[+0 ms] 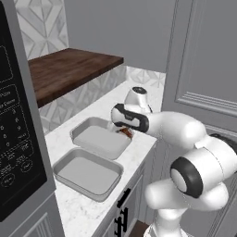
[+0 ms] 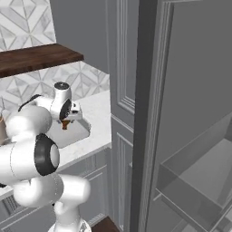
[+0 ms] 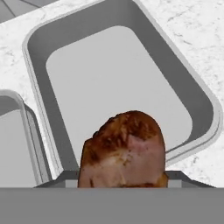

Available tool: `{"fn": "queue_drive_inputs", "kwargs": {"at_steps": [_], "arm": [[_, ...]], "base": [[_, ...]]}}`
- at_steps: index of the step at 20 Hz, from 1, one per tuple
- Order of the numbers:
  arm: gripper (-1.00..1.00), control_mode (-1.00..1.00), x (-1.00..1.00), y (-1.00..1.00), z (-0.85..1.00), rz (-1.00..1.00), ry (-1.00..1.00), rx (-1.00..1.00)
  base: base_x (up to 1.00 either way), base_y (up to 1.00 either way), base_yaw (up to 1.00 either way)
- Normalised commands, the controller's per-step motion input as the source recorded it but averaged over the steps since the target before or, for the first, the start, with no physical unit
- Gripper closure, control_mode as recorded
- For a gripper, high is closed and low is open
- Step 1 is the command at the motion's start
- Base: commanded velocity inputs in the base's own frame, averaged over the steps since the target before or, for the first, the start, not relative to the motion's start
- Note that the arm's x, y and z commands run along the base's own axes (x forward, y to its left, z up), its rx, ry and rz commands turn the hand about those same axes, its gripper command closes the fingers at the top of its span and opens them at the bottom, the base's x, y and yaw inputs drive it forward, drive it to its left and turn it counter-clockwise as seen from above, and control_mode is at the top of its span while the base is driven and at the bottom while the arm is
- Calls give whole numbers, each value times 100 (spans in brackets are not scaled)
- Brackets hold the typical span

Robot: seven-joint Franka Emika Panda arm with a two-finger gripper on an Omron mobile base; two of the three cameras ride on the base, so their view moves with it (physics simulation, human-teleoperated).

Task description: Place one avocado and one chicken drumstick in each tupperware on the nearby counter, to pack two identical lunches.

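Observation:
My gripper point(image 1: 124, 129) is shut on a reddish-brown chicken drumstick point(image 1: 127, 134), which hangs just over the right end of the far tupperware point(image 1: 99, 139). In the hand view the chicken drumstick point(image 3: 124, 151) fills the lower middle. The bare light-grey tupperware point(image 3: 118, 83) lies beneath it, and the rim of the second tupperware point(image 3: 13, 144) shows at the left. The near tupperware point(image 1: 88, 173) holds nothing. From the right base, the gripper point(image 2: 65, 121) carries the chicken drumstick point(image 2: 65, 124) above the tupperware point(image 2: 74, 133). The avocado is out of view.
Both trays rest on the white marbled counter point(image 1: 83, 213). A dark wooden shelf point(image 1: 69, 69) juts out above and behind them. A black appliance panel point(image 1: 14, 152) stands at the left, and tall grey cabinet doors point(image 1: 203, 69) rise at the right.

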Motion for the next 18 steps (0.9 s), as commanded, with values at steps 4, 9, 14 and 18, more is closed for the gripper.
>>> {"fn": "queue_drive_inputs", "kwargs": {"at_steps": [4,9,14,18], "arm": [[100,-100,61,24,-33,3,1,-7],[100,-100,27,20,-48,0,-5,-12],[100,-100,24,16,-48,0,-5,-10],[100,-100,38,7,-36,0,0,-4]], "base": [[0,0,0],[0,0,0],[0,0,0],[0,0,0]]}}
